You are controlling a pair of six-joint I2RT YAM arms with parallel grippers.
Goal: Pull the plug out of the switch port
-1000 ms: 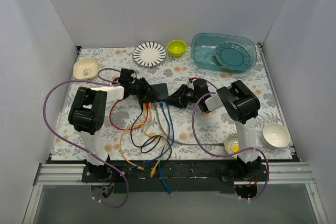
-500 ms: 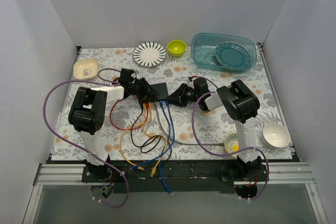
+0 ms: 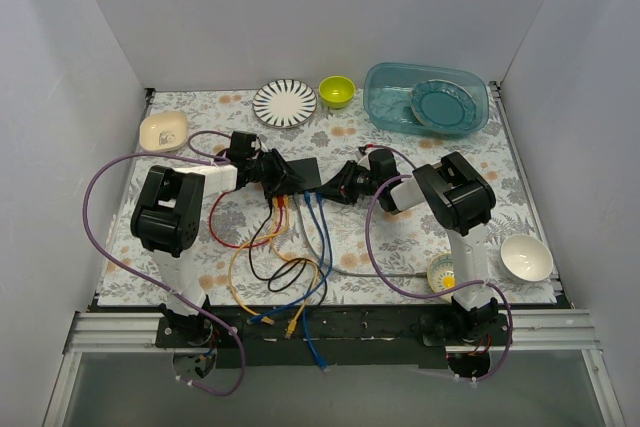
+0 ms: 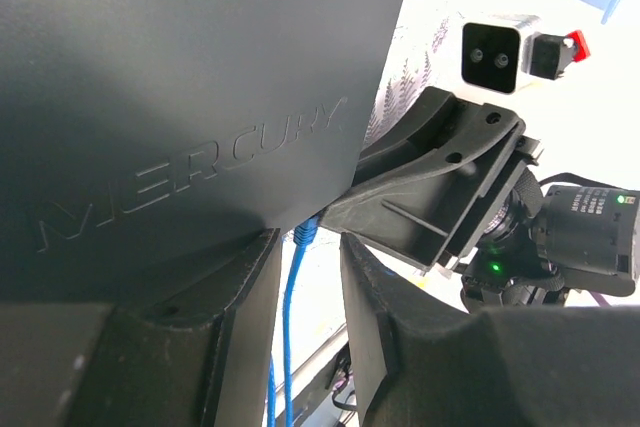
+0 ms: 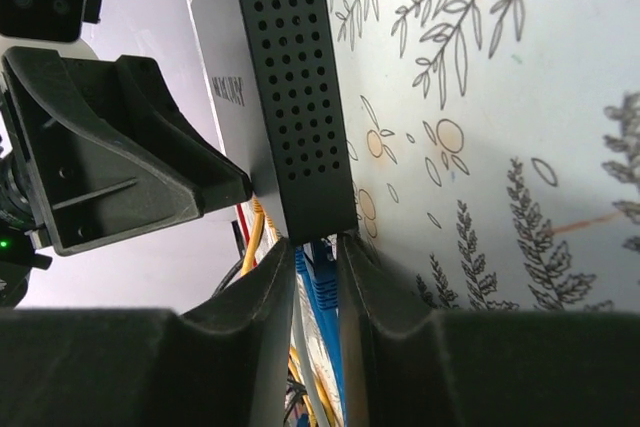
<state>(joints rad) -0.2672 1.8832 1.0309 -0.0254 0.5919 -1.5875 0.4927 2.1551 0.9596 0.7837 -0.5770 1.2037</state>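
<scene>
The switch [image 3: 306,171] is a flat black box in the middle of the table. It fills the left wrist view [image 4: 200,97], and its perforated end shows in the right wrist view [image 5: 290,97]. Red, yellow, black, grey and blue cables run from its near edge. My left gripper [image 3: 280,179] sits at the switch's left near corner, jaws a narrow gap apart [image 4: 307,247], with nothing between them. My right gripper [image 3: 338,185] is at the right near corner, its jaws [image 5: 315,247] closed around a blue plug [image 5: 322,262] right at the sockets.
Loose cables [image 3: 280,267] coil between the arms toward the near edge. A striped plate [image 3: 285,103], a green bowl [image 3: 336,91] and a blue tub [image 3: 385,107] stand at the back. A cream dish [image 3: 163,130] is far left, and a white bowl [image 3: 526,257] is near right.
My right gripper has stayed in place and closed its jaws further. The left gripper, switch and cables look unchanged.
</scene>
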